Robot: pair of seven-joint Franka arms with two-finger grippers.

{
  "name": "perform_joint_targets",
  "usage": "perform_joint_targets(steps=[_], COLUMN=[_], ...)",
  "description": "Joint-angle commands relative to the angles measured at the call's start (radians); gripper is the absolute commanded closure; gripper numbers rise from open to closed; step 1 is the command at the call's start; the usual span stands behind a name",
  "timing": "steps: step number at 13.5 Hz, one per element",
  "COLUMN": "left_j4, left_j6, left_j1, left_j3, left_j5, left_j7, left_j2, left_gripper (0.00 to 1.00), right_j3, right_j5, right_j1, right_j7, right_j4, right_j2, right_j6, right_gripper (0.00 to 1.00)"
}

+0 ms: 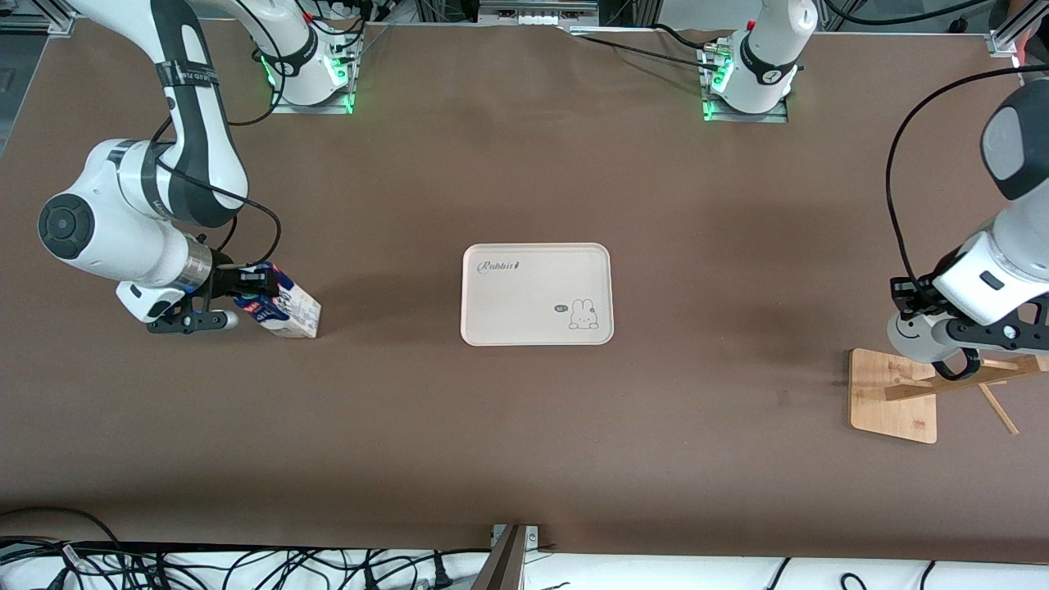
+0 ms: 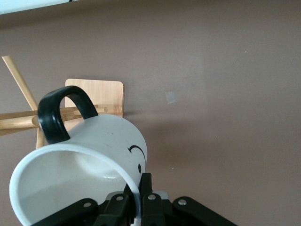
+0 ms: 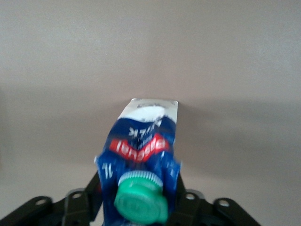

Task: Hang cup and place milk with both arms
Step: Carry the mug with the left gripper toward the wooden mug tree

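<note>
Front view: my right gripper [image 1: 246,297] is at the right arm's end of the worktop [image 1: 524,426], jaws opening around the top of the milk [image 1: 283,305]. The carton is upright, well apart from the tray. The tray lies flat mid-worktop, with a rabbit print. My left gripper [image 1: 918,305] is at the left arm's end, over the wooden rack [image 1: 893,393], jaws clamped on the rim of the cup [image 1: 922,338]. The cup's black handle [image 1: 957,366] sits at a rack peg [image 1: 996,373].

Left wrist view: my jaws pinch the cup [image 2: 84,174] rim, one finger inside, one outside. The cup is upright, smiley face partly visible. The handle [image 2: 59,115] crosses the horizontal peg [image 2: 28,121]; whether the peg passes through the loop I cannot tell. The rack base [image 2: 101,94] rests on the worktop.

Right wrist view: my jaws are opening on both sides of the milk just below the green cap [image 3: 141,200]. The carton base points toward the worktop.
</note>
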Motion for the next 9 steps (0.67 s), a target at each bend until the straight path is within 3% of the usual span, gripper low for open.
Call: perform_joint_targets(steps=[1, 5, 9], left_j4=[0.039, 0.041, 0.039], left_j6=[-0.01, -0.011, -0.016], left_j1=[0.038, 0.063, 0.095], left_j3=[-0.008, -0.008, -0.008], left_j5=[-0.044, -0.042, -0.044], left_j7=[0.047, 0.047, 0.091], left_j2=[0.027, 0.032, 0.035], left_gripper=[1.0, 1.0, 1.0], right_j3=[0.003, -0.009, -0.082], right_j5=[0.023, 0.02, 0.009], right_j1=[-0.002, -0.003, -0.019], right_j7=[-0.023, -0.026, -0.026], right_j4=[-0.008, 0.073, 0.44], right_j2=[-0.012, -0.049, -0.048], right_j6=[0.006, -0.109, -0.51], right_gripper=[0.0, 0.0, 0.0])
